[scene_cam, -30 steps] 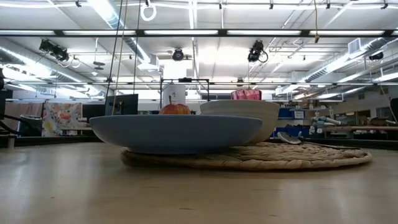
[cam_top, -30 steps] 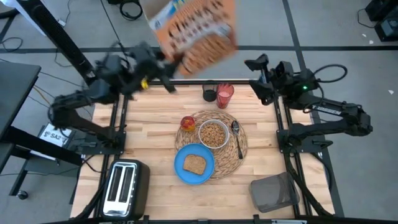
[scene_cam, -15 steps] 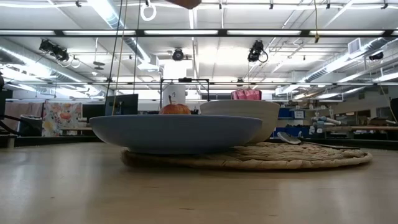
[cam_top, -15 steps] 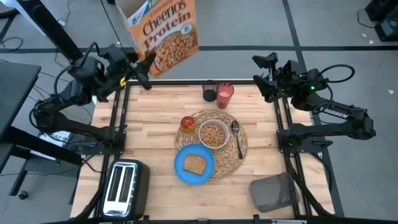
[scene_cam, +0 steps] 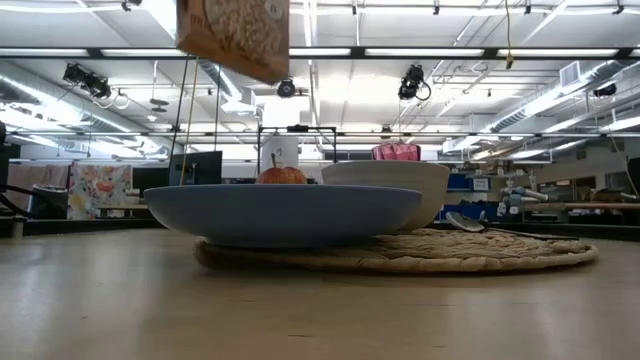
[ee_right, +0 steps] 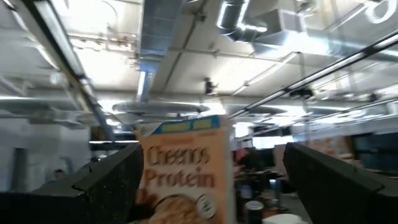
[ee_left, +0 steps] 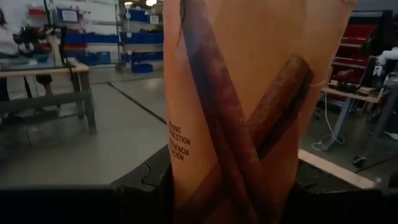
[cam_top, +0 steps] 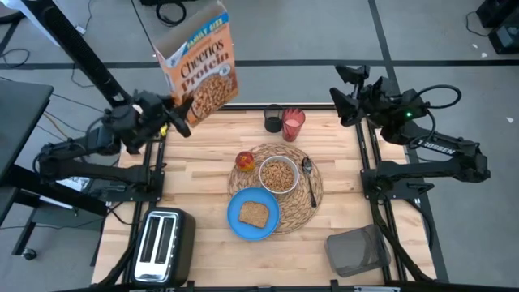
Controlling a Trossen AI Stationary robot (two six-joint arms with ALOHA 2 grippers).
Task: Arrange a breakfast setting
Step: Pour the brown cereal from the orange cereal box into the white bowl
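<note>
Left hand (cam_top: 180, 113) clenched on Cheerios box (cam_top: 197, 65), held high beyond the table's (cam_top: 195, 178) far-left corner. Right hand (cam_top: 347, 89) released, fingers wide, over far-right edge. Placemat (cam_top: 304, 203) setting mid-table; near-left holds toaster (cam_top: 162, 243).

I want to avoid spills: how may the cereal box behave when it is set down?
The Cheerios Protein box, held low by the left pincer, is tall and narrow, so it probably tips easily. Its top looks open, so cereal may spill. Cardboard walls may dent.
</note>
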